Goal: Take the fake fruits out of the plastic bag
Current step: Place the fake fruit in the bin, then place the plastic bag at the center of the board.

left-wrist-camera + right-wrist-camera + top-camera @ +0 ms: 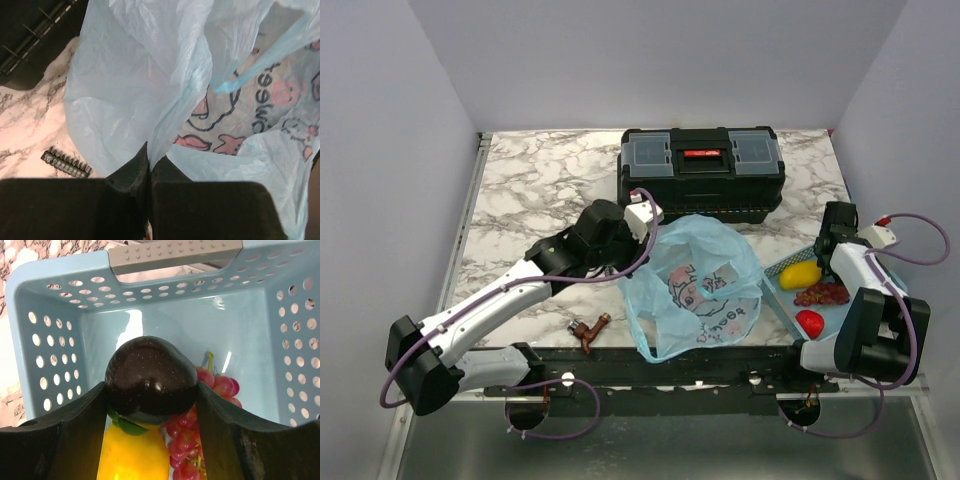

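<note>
The light-blue plastic bag (695, 290) with pink cartoon animals lies at the table's front middle. My left gripper (149, 159) is shut on a fold of the bag's (135, 75) edge at its upper left. My right gripper (150, 405) is shut on the dark near-black round fruit (150, 380) and holds it over the light-blue basket tray (45, 305). In the tray lie the yellow mango-like fruit (132, 455) and the reddish-purple grapes (210, 410). From above, the yellow fruit (801, 275), the grapes (822, 294) and a glossy red fruit (809, 321) show in the tray (788, 305).
A black toolbox (700, 175) stands at the back middle. A small brown tool (590, 330) lies near the front edge, left of the bag. A strip of black bits (66, 163) lies on the marble beside the bag. Walls close in both sides.
</note>
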### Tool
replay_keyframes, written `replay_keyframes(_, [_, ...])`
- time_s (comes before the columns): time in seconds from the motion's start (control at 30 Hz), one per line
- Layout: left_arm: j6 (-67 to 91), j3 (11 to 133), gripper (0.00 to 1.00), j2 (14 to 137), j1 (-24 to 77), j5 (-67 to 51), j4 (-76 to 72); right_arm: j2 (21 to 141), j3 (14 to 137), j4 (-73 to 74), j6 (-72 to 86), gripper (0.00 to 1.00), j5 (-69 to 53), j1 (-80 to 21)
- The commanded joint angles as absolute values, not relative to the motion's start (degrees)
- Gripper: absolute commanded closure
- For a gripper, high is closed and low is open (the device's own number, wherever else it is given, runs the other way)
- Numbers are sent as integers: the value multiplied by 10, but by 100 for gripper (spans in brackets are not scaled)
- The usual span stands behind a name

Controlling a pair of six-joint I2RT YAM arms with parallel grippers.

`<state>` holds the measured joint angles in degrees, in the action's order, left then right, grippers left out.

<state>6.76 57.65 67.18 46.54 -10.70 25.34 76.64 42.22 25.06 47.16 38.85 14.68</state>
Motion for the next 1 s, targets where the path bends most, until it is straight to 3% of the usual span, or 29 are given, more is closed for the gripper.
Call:
replay_keyframes(0.0, [61,564,100,631,464,-102,219,761,428,225,436,44,410,151])
replay_keyframes(0.2, [62,600,100,595,459,-38,267,728,418,202,399,13,365,151])
replay_keyframes(0.3, [61,621,100,571,450,17,300,713,412,189,376,8,333,149])
replay_keyframes(0.67, [81,589,100,488,353,189,332,613,369,115,328,7,237,124])
replay_keyframes(0.97, [220,603,100,521,251,377,352,648,385,119,314,6,198,71])
